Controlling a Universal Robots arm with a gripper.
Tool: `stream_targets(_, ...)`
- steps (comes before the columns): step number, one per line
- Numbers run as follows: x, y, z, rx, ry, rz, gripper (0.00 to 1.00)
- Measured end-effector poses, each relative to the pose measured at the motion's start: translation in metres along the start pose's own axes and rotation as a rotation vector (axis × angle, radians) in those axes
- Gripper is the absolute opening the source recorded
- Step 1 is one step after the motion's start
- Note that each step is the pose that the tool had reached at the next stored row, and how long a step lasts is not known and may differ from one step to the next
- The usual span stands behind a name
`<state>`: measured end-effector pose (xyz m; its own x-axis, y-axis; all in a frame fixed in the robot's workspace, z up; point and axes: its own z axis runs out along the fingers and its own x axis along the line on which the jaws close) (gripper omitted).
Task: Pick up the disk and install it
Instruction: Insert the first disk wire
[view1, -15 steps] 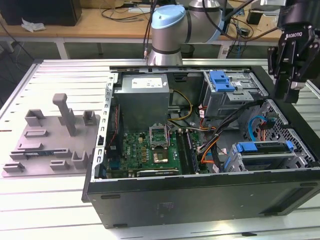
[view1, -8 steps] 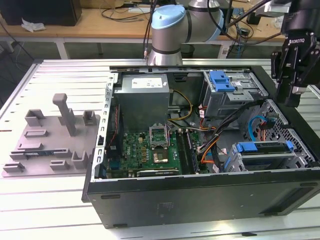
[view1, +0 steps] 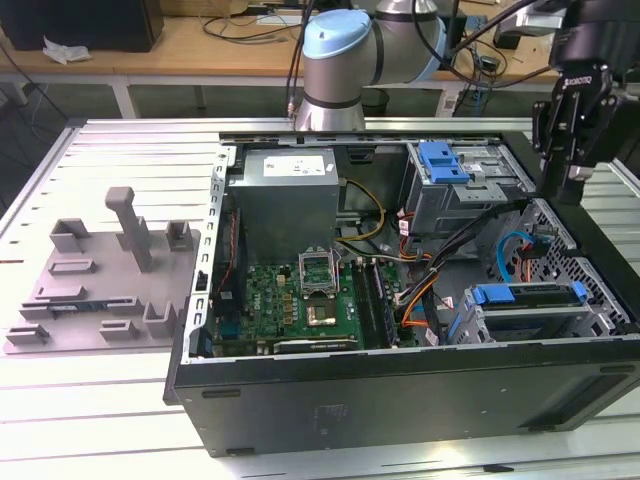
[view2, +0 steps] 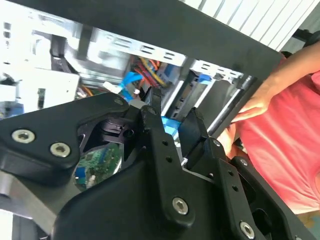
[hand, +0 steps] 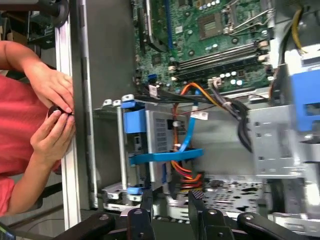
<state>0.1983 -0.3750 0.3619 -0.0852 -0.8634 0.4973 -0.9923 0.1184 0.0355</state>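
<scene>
the gripper (view1: 570, 186) hangs over the open computer case (view1: 400, 395), above the end of the case at the exterior view's right, clear of everything inside. its two black fingers stand apart with nothing clamped between them; in both wrist views the gap between the tips (view2: 172, 108) (hand: 171, 197) shows only the case interior beyond. the disk (view1: 526, 297) sits in the metal drive cage at the near corner of the case on the exterior view's right, its blue carrier edge facing up and the silver body below it inside the cage. in the first wrist view the disk (hand: 137, 125) lies in that cage just beyond the fingertips, with a blue cable (hand: 187, 132) and orange cables (hand: 187, 177) running beside it. a second cage further back carries a smaller blue latch piece (view1: 445, 160) on top. the green motherboard (view1: 310, 300) fills the middle of the case floor, and the grey power supply box (view1: 285, 200) stands behind it. the case rests on a slatted metal surface (view1: 120, 400), and a grey fixture plate (view1: 100, 290) with upright posts lies on the surface at the exterior view's left, well apart from the case. a person's hands (hand: 52, 115) in the first wrist view are at the outer rim of the case, close together around something small and dark; what it is cannot be told. the robot arm (view1: 345, 50) rises behind the case.
</scene>
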Motion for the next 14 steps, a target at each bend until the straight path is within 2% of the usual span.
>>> stream_targets(5,-0.0062,-0.0003,0.0082,-0.0019,0.0024,0.004,0.42)
stream_targets(7,-0.0076,-0.0005,0.0104,-0.006,0.0021,0.011,0.42)
stream_targets(10,-0.0085,-0.0006,0.0126,-0.0237,0.0011,0.042,0.42)
stream_targets(11,-0.0092,-0.0006,0.0138,-0.036,-0.0001,0.063,0.42)
stream_targets(12,-0.0093,-0.0006,0.0142,-0.0405,-0.0006,0.071,0.42)
stream_targets(14,-0.0088,-0.0012,0.0147,-0.0442,-0.0003,0.076,0.42)
